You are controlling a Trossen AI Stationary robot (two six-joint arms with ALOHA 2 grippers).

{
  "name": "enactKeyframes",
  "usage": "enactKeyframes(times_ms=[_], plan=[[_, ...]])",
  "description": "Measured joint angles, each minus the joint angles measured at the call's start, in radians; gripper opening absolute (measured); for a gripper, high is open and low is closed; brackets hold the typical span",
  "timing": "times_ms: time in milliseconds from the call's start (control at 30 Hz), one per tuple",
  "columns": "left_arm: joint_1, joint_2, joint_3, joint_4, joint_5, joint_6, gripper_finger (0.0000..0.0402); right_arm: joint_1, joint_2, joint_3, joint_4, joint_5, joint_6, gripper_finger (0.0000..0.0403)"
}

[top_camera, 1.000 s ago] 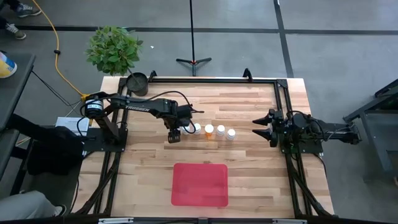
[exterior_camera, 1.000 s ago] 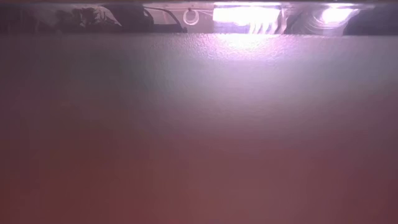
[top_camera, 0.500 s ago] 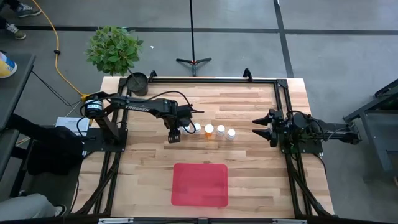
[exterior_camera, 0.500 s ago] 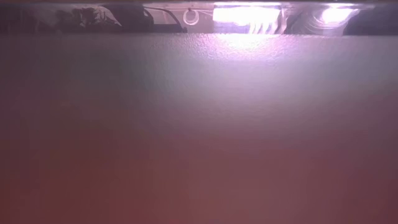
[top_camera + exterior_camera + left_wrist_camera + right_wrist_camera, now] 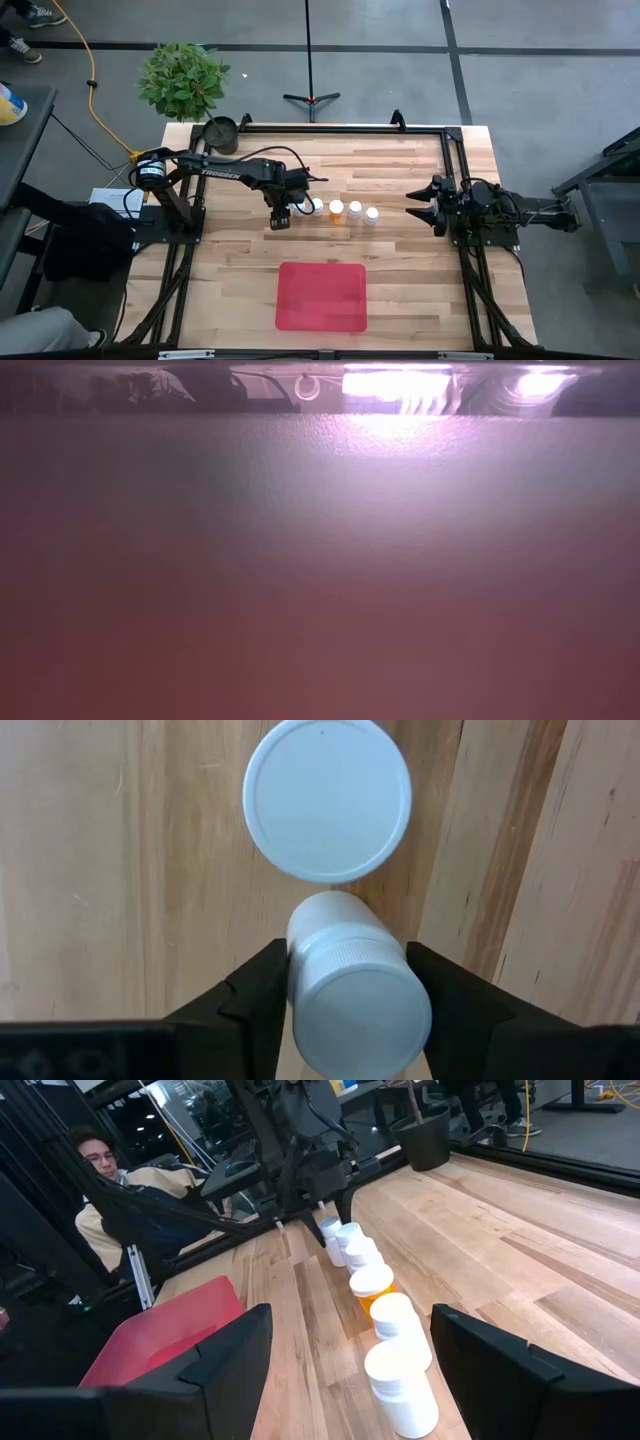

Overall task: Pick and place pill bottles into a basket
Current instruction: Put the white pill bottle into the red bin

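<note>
- Pill bottles [image 5: 343,210] stand in a row mid-table, well apart from the red basket [image 5: 321,296] near the front edge
- My left gripper [image 5: 345,1005] has its fingers pressed on both sides of the end white bottle [image 5: 355,995]; another white cap [image 5: 327,798] sits just beyond
- My right gripper [image 5: 418,207] waits spread wide at the right side
- No lettering I can read on the bottles

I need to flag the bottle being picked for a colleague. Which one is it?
On the wooden table, a row of pill bottles runs across the middle. It is the bottle at the row's left end, between the left gripper jaws.
</note>
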Motion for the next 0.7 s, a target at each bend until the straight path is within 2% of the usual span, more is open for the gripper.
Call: enactKeyframes(times_ms=[400,700], plan=[[0.012,-0.052,-0.001,-0.031,0.024,-0.024,0.0208,0.0,0.0,0.0,-0.002,0.0,0.002,0.0263],[0.064,-0.103,-0.001,-0.132,0.026,-0.005,0.0208,0.0,0.0,0.0,-0.017,-0.002,0.003,0.0263]])
